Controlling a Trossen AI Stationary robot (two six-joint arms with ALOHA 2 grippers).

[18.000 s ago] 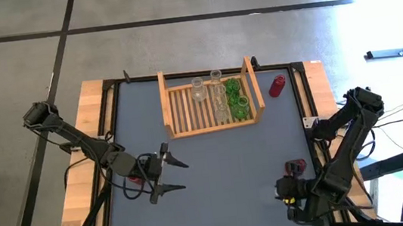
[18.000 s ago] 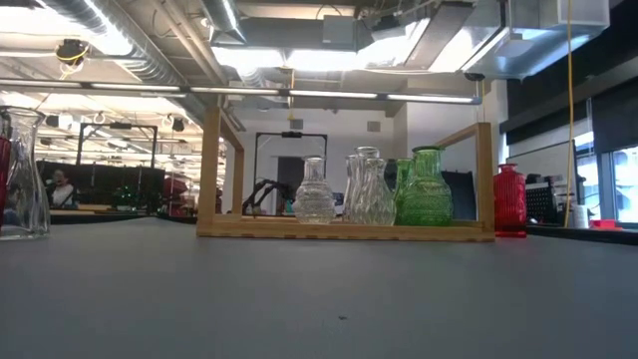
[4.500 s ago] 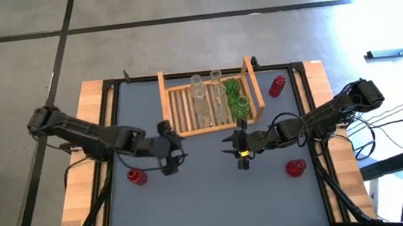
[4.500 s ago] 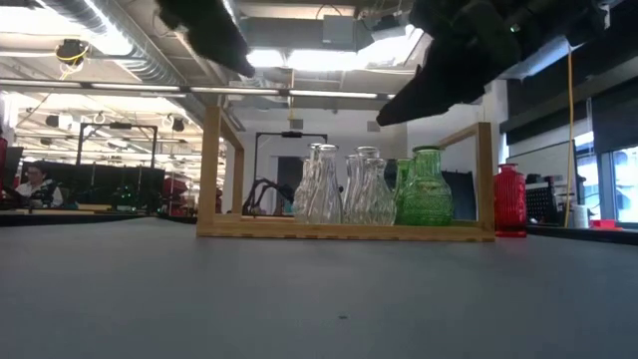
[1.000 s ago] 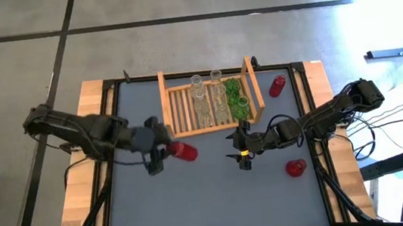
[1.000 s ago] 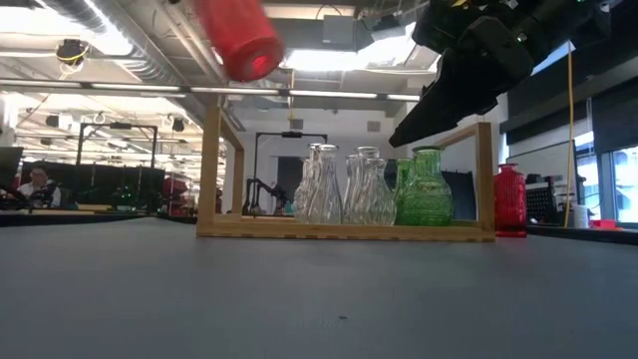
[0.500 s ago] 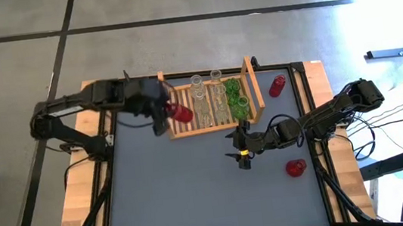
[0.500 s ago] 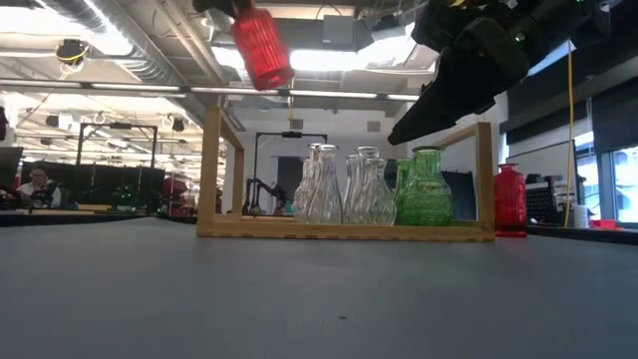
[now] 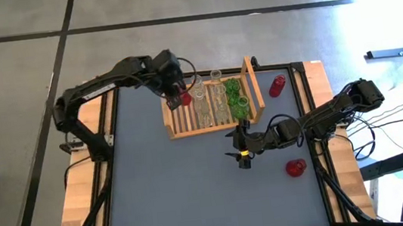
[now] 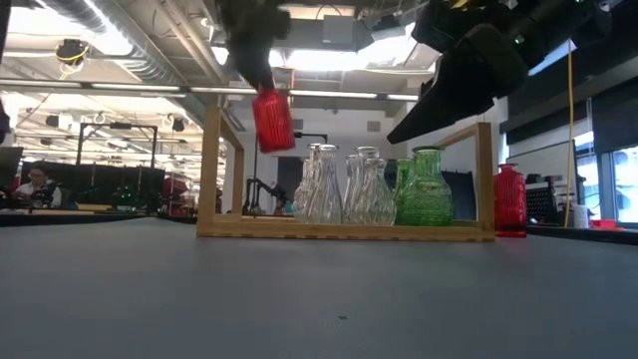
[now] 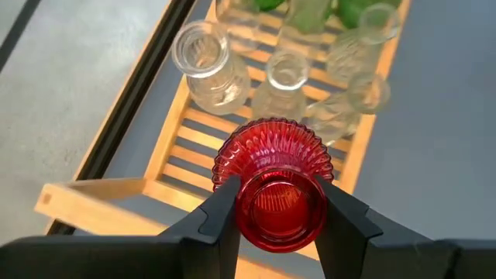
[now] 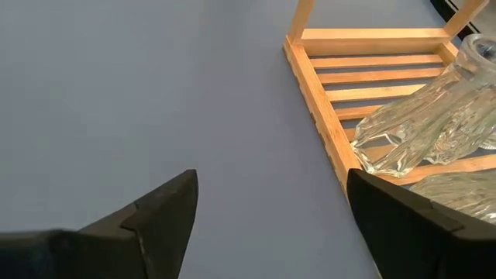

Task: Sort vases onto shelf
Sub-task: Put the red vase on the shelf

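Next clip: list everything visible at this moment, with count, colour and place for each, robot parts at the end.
shelf: one, light wood, far middle of the table.
clear vases: about four, left and centre of the shelf.
green vases: two, right end of the shelf.
held red vase: one, in the air over the shelf's left end.
loose red vases: two on the table, one right of the shelf, one near the right edge.
table: one, dark grey top, wooden side rails.
left claw: shut on the held red vase.
right claw: open, empty, in front of the shelf.
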